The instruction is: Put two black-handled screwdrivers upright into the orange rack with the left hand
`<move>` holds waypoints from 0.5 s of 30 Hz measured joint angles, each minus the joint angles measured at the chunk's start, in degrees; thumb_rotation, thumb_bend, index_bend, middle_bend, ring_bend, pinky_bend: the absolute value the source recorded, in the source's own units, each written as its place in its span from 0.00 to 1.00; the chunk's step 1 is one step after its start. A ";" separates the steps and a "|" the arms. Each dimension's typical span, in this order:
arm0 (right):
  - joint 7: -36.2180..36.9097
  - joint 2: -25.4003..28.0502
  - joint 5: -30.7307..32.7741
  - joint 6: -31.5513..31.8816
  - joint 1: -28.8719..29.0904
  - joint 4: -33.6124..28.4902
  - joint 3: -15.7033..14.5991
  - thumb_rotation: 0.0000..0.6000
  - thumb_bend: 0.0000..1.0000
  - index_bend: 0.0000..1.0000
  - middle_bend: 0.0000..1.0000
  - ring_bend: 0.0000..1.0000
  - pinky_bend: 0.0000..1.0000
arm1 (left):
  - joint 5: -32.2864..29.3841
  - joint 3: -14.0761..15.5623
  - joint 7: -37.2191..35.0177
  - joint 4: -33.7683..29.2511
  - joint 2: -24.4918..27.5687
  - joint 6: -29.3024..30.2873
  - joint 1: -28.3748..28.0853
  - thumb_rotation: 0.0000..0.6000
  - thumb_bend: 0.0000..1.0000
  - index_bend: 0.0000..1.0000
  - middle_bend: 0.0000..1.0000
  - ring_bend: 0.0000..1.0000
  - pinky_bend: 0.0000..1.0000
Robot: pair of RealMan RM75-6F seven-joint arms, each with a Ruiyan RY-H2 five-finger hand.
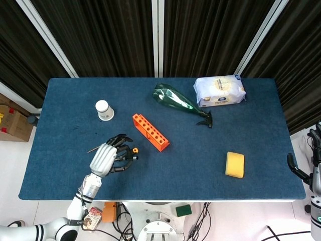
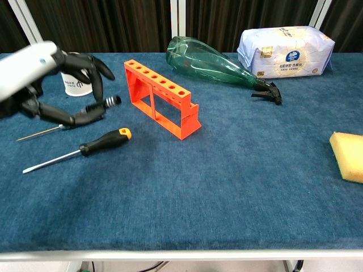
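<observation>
The left hand (image 2: 42,79) hangs above the desk's left side, fingers pinching a slim screwdriver (image 2: 105,103) clear for carrying toward the orange rack (image 2: 161,98) mid-desk; another screwdriver (image 2: 79,150) lies below.

Orange rack (image 2: 161,97), seemingly green bottle (image 2: 209,62), yellow sponge (image 2: 347,156).
</observation>
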 measured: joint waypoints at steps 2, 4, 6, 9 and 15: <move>0.04 0.03 0.11 -0.05 -0.01 0.02 0.03 1.00 0.38 0.00 0.00 0.00 0.00 | -1.37 -1.80 -5.76 -0.79 1.02 -0.49 -0.30 1.00 0.33 0.62 0.27 0.16 0.26; 0.13 0.09 0.19 -0.11 0.00 -0.01 0.07 1.00 0.38 0.00 0.00 0.00 0.00 | -2.95 -3.79 -11.53 -1.51 2.10 -1.33 -0.75 1.00 0.33 0.62 0.27 0.16 0.26; 0.19 0.13 0.22 -0.23 0.05 -0.06 0.09 1.00 0.38 0.00 0.00 0.00 0.00 | -4.41 -5.68 -16.26 -1.95 3.00 -2.38 -1.33 1.00 0.33 0.62 0.27 0.16 0.25; 0.25 0.09 0.29 -0.42 0.12 -0.11 0.06 1.00 0.38 0.00 0.00 0.00 0.00 | -7.13 -9.42 -23.15 -2.10 4.03 -4.53 -2.80 1.00 0.33 0.62 0.26 0.16 0.25; 0.35 0.18 0.61 -0.59 0.09 -0.07 0.13 1.00 0.38 0.00 0.00 0.00 0.00 | -11.45 -15.90 -34.14 -0.14 3.76 -8.42 -6.60 1.00 0.32 0.61 0.26 0.10 0.24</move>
